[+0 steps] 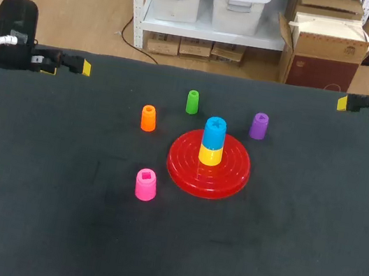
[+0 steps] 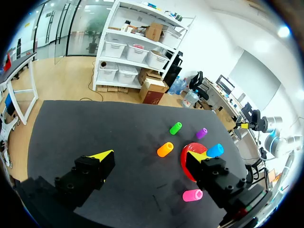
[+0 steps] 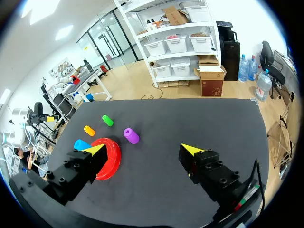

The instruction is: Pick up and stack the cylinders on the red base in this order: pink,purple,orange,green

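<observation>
Risk: with left pincer [image 2: 149, 155] and right pincer [image 3: 143, 148] wide and empty, you may topple blue cylinder [image 1: 215, 131] off the red base [image 1: 186, 170] while seating pink cylinder [image 1: 145, 184].

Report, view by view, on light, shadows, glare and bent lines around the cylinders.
Head view: even light, shadows barely show beside the pink cylinder and red base, no glare on the table. Left wrist view: the table's edges bow outward, and a ceiling light flares beyond it. Right wrist view: the same bowing; the purple cylinder shows evenly lit, without glare.
</observation>
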Robot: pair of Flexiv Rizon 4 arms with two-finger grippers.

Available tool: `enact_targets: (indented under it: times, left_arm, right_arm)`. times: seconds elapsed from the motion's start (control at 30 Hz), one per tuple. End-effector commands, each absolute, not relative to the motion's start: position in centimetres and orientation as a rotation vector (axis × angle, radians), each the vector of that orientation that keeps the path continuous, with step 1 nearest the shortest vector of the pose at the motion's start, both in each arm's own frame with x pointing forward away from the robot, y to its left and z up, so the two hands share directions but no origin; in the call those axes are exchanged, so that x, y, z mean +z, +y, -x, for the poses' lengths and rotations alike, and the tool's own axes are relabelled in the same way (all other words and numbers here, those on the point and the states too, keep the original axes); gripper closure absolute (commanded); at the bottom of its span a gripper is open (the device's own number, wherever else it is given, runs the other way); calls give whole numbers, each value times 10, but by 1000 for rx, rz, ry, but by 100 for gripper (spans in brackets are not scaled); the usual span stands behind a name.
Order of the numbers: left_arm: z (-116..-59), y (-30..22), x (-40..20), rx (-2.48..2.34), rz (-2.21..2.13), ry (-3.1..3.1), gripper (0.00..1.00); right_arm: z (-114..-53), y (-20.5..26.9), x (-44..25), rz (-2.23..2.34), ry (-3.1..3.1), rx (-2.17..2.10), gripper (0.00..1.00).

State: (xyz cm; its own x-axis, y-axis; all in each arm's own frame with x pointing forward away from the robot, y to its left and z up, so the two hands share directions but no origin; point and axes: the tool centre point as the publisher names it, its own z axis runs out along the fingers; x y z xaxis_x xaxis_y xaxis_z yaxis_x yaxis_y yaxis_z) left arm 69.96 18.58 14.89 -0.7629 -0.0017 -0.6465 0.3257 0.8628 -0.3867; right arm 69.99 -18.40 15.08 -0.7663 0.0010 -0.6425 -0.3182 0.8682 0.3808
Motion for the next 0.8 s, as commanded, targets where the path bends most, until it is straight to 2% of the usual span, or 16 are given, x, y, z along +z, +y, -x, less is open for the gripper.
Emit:
enact_targets:
  times: [0.03, 0.3, 0.53, 0.8]
  left_arm:
    - [-700, 185, 151, -635, -231, 2375, 0]
    - [-699, 184, 152, -644, -282, 2334, 0]
    - [-686, 181, 158, -922, -803, 2034, 0]
    - [-657, 183, 151, -1031, -1476, 1586, 0]
  right_arm:
    - [-700, -184, 150, 229, 2374, 633, 0]
    - [-700, -184, 150, 229, 2374, 633, 0]
    - [-700, -184, 150, 229, 2374, 633, 0]
    - [-700, -184, 150, 229, 2374, 633, 0]
